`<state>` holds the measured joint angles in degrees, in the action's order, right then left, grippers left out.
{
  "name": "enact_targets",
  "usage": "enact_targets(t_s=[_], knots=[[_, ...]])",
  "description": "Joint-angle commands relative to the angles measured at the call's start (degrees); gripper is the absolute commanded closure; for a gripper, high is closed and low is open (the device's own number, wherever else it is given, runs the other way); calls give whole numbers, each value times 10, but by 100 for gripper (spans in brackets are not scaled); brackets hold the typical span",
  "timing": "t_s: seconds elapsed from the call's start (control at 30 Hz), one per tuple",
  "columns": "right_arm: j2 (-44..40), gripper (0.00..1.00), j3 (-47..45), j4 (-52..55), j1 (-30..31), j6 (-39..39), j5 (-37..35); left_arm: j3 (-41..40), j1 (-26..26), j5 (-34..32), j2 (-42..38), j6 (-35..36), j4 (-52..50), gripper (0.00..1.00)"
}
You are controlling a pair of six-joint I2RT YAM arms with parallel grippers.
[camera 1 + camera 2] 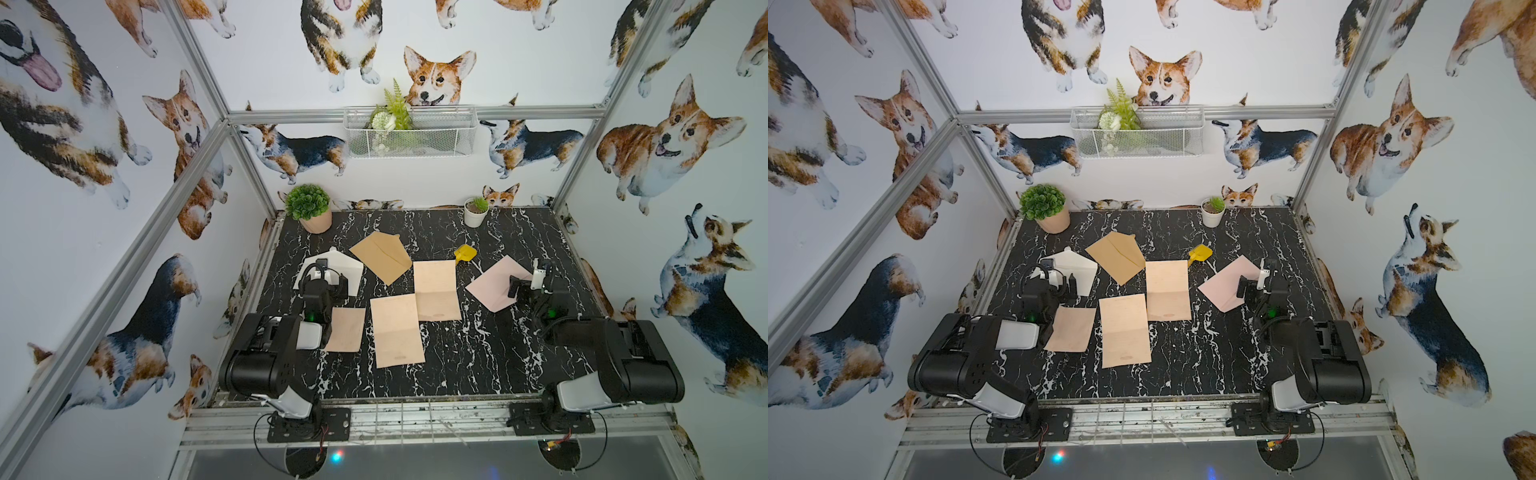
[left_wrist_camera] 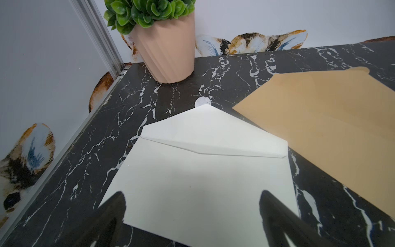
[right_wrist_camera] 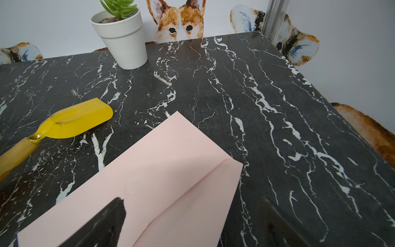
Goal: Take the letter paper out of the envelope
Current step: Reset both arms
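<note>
A black marbled tabletop fills the floor of the cell. The left arm and the right arm are mounted at its near edge and reach toward the back. A wire basket with greenery hangs on the back wall.

Three tan sheets of letter paper lie flat and out in the open near the middle. The largest sheet is in the centre. A second sheet sits behind it on the right, and their corners overlap. A smaller sheet lies just beside the left arm.

Three envelopes lie further back. The brown envelope is in the middle, its flap open and its corner meeting the second sheet. The white envelope is on the left with its flap open. The pink envelope is on the right. Whether any of them has paper inside cannot be told.

The left fingers are spread wide over the near edge of the white envelope and hold nothing. The right fingers are also spread wide and empty, one over the pink envelope, the other over bare tabletop beside it.

A leafy plant in a peach pot stands in the back left corner. A small succulent in a white pot stands at the back right, and a yellow scoop lies near the pink envelope.
</note>
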<state>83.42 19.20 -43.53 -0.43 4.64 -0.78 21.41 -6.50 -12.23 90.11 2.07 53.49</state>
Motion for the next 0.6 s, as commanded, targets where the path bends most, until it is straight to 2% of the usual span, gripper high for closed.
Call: enact_targets(t_s=[0.0, 0.57], knots=[[-5, 0, -10, -46, 0, -10, 13, 3, 2, 10, 1, -1, 3, 0], [0, 0, 6, -21, 1, -10, 14, 2, 2, 10, 0, -1, 5, 0]])
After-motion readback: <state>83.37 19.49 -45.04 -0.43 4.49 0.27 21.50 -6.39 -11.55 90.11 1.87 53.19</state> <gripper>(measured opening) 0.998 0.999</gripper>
